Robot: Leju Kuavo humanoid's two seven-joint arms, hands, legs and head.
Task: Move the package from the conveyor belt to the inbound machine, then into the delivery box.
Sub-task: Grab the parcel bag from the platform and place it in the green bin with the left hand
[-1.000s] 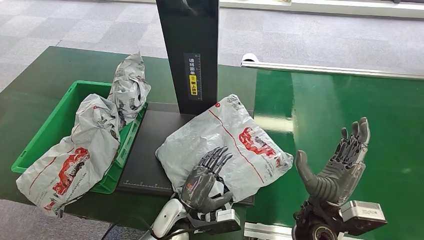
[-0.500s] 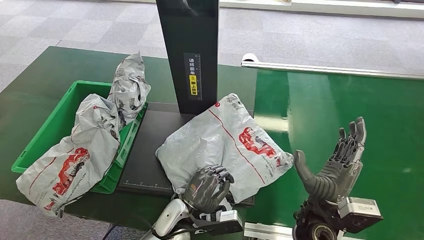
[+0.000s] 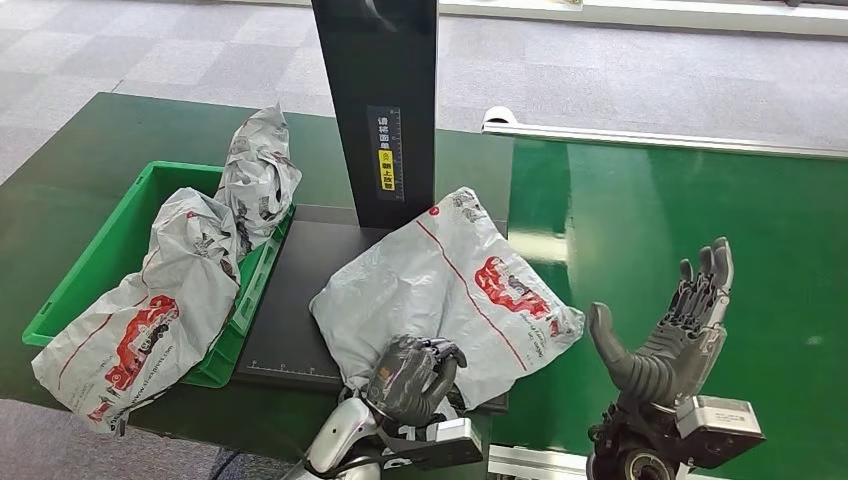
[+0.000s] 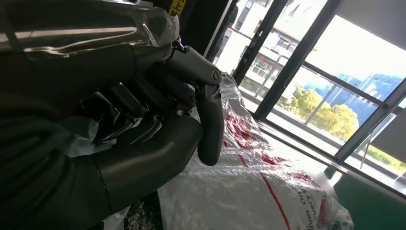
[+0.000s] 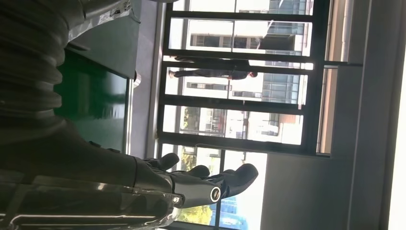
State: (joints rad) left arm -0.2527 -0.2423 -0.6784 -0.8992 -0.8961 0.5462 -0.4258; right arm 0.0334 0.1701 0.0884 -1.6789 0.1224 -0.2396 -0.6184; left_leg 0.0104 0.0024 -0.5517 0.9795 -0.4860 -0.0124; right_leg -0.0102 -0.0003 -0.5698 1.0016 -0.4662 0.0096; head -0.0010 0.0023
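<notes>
on the scanner plate: left hand bunches the package's near edge

on the black plate of the inbound machine (image 3: 300, 300) lies the package (image 3: 450, 290), a grey plastic mailer with red print and a thin red line across it, wrinkled and puffy, one corner hanging over toward the conveyor belt (image 3: 650, 220). a second ago the left hand (image 3: 410, 378) lay flat on it with fingers stretched out; now those fingers are curled tight into the near edge, film gathered under them, much as half a second ago. the package itself has barely shifted. right hand (image 3: 672, 335) still stands upright over the belt, fingers spread and holding nothing. beside the plate, the green delivery box (image 3: 95, 265) carries two more grey bags (image 3: 180, 290), one draped over its front rim. the left wrist view is dark and close, so how much film sits inside the grip is hard to make out.
</notes>
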